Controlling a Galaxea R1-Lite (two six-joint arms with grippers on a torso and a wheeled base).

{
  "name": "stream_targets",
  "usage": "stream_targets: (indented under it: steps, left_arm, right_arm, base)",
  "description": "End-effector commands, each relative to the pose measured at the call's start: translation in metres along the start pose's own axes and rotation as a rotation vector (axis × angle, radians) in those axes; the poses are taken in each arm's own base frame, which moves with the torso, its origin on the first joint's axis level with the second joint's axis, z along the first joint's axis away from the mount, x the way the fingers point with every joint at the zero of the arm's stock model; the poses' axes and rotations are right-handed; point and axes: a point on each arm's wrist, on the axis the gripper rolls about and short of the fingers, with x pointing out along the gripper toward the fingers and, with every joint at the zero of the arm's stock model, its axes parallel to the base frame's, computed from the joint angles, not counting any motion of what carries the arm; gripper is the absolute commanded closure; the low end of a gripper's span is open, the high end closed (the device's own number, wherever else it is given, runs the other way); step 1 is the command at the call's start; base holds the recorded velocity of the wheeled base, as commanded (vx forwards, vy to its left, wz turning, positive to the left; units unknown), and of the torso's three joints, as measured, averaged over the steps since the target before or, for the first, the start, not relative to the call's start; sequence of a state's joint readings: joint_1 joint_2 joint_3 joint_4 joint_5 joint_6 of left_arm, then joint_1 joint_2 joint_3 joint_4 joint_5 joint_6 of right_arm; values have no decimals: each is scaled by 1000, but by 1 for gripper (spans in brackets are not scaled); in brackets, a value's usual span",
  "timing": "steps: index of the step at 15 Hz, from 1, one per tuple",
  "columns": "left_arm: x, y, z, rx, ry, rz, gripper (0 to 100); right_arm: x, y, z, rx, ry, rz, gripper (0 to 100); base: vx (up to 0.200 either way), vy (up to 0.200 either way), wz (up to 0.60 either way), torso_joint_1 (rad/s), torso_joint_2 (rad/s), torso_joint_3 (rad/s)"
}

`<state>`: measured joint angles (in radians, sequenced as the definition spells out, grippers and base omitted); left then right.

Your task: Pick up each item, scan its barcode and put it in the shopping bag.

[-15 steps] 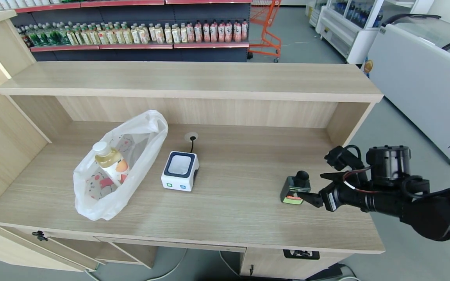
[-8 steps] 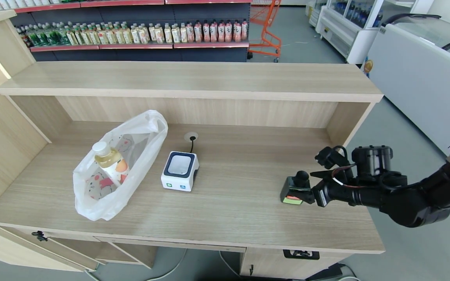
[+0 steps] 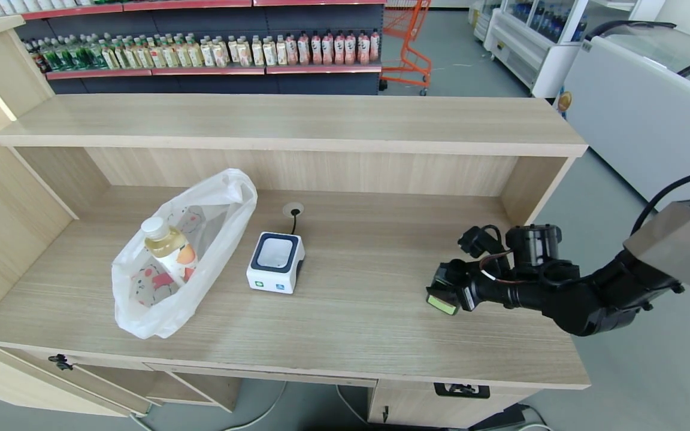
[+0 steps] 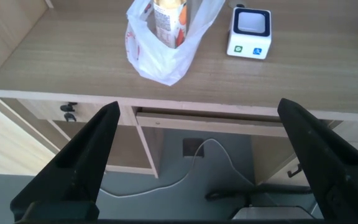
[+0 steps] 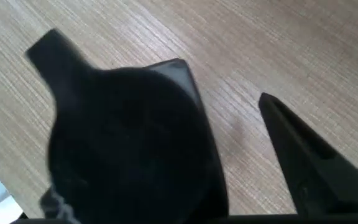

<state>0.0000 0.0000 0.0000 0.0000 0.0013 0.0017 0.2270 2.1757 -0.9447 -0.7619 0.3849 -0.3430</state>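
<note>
A small black container (image 3: 442, 297) with a round black cap and a green label stands upright on the right of the wooden counter (image 3: 369, 311). My right gripper (image 3: 444, 286) is open around it. In the right wrist view the container (image 5: 135, 143) sits between the fingers, and one finger (image 5: 297, 155) stands apart from it with bare wood between. A white shopping bag (image 3: 183, 257) lies open on the left with a juice bottle (image 3: 168, 246) inside. The white scanner (image 3: 277, 261) sits in the middle. My left gripper (image 4: 204, 162) hangs open out past the counter's front edge.
A raised wooden ledge (image 3: 291, 123) runs along the back of the counter, with side walls at both ends. The scanner's cable goes into a hole (image 3: 293, 209) behind it. From the left wrist, the bag (image 4: 160, 56), the scanner (image 4: 250, 32) and a drawer front (image 4: 210, 121) are seen.
My right arm moved left until its fingers came around the small black container. The container, still upright, has turned. Bag, bottle and scanner have not moved.
</note>
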Motion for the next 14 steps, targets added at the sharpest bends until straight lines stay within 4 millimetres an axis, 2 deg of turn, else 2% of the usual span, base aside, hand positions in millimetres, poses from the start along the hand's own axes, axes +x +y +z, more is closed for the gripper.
stream_targets:
  steps: [1, 4, 6, 7, 9, 10, 11, 12, 14]
  left_arm:
    - [0, 0, 0, 0, 2, 0, 0]
    - [0, 0, 0, 0, 2, 0, 0]
    - [0, 0, 0, 0, 2, 0, 0]
    - [0, 0, 0, 0, 2, 0, 0]
    - [0, 0, 0, 0, 2, 0, 0]
    - [0, 0, 0, 0, 2, 0, 0]
    - [0, 0, 0, 0, 2, 0, 0]
    - [0, 0, 0, 0, 2, 0, 0]
    - [0, 0, 0, 0, 2, 0, 0]
  right_arm:
    - [3, 2, 0, 12, -1, 9, 100]
    - [-6, -3, 8, 73, -26, -14, 100]
    - [-19, -7, 19, 128, -71, -38, 100]
    - [-41, -5, 29, 192, -127, -57, 100]
    - [-88, 2, 36, 223, -190, -96, 100]
    - [-123, 9, 35, 206, -210, -136, 100]
    - [-137, 14, 35, 168, -218, -150, 100]
    - [-159, 24, 27, 12, -188, -203, 100]
    - [-178, 27, 22, -249, -147, -279, 100]
  base:
    - [0, 0, 0, 0, 0, 0]
    - [0, 0, 0, 0, 0, 0]
    - [0, 0, 0, 0, 0, 0]
    - [0, 0, 0, 0, 0, 0]
    - [0, 0, 0, 0, 0, 0]
    - [0, 0, 0, 0, 0, 0]
    - [0, 0, 0, 0, 0, 0]
    - [0, 0, 0, 0, 0, 0]
    - [0, 0, 0, 0, 0, 0]
